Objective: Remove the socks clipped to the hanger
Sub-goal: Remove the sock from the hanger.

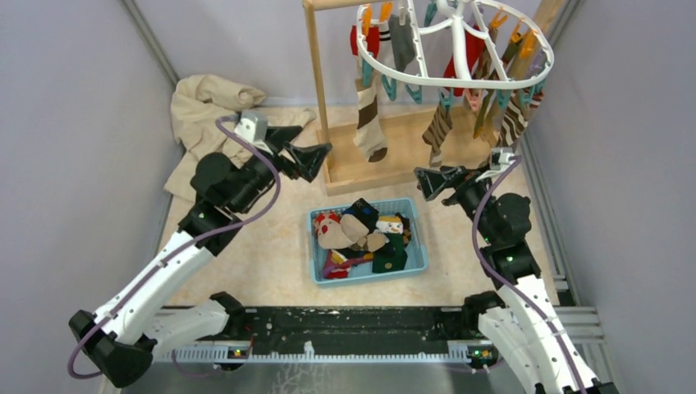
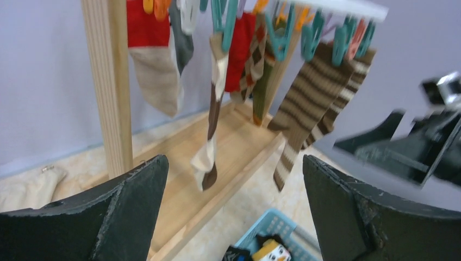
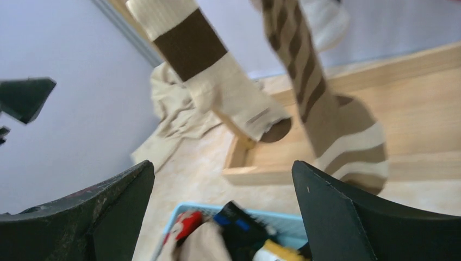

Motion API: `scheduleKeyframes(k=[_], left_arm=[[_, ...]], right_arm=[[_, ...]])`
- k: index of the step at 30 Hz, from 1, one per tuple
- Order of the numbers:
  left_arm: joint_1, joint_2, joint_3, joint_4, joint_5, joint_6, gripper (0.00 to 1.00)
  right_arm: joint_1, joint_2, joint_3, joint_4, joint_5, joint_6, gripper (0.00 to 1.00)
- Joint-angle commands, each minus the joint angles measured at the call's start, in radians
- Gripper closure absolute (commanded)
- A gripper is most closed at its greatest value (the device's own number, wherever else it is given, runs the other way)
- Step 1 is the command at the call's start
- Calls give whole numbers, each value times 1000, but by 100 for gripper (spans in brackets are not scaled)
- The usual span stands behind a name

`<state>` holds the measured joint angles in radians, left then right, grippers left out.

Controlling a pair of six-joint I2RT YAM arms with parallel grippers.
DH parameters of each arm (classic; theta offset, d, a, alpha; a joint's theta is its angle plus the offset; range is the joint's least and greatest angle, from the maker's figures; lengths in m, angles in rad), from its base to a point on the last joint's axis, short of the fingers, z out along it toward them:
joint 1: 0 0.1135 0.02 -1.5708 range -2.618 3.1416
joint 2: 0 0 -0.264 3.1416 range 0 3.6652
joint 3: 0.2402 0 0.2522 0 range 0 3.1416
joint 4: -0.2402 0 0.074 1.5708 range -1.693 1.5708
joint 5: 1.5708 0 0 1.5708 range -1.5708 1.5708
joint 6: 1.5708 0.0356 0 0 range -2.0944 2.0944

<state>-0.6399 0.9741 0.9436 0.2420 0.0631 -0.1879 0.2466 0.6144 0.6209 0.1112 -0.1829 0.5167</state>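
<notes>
Top external: socks (image 1: 371, 123) hang clipped beneath the hanger (image 1: 460, 84) on the wooden rack (image 1: 315, 74); left gripper (image 1: 316, 160) and right gripper (image 1: 423, 184) both spread wide, empty; socks likely light, limp, stretchy; pinch just below a clip, pull downward.

Wooden rack (image 1: 316, 90) stood at back of surface (image 1: 246, 254), its base tray laid along rear wall. Beige cloth (image 1: 201, 107) crumpled in back left corner, beside rack. Blue basket (image 1: 315, 254) set mid-surface, just before rack base.
</notes>
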Motion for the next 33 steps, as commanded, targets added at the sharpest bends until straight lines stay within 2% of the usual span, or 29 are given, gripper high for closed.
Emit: scheduleKeyframes(k=[1,3,6,8,12,17,21,24,27,31,33], left_arm=[[-3,5,175,-247,-13,-75,1],[-3,-1,208,-311,21,-76,1],[-3,-24,184,-298,84,-58,1],[-3,-22,184,-331,51,-76,1],[-2,4,200,-453,-148,-124,1],[6,42,162,-394,-89,-79,1],[9,116,206,-457,-141,-107,1],[17,138,180,-418,-142,-104,1],[18,132,146,-365,-127,-101,1],[26,103,104,-337,-202,-205,1],[37,112,118,-357,-187,-220,1]], right_arm=[[5,-74,-59,138,-121,260,2],[6,-54,-39,110,-149,241,2],[24,56,53,-31,-172,140,2],[50,101,83,-58,-159,98,2],[173,188,185,-163,-37,4,2],[391,336,304,-294,192,-108,2],[407,389,332,-332,243,-103,2],[418,409,349,-372,251,-91,2],[419,393,321,-364,229,-105,2],[419,343,269,-335,317,-126,2],[419,326,264,-343,363,-129,2]])
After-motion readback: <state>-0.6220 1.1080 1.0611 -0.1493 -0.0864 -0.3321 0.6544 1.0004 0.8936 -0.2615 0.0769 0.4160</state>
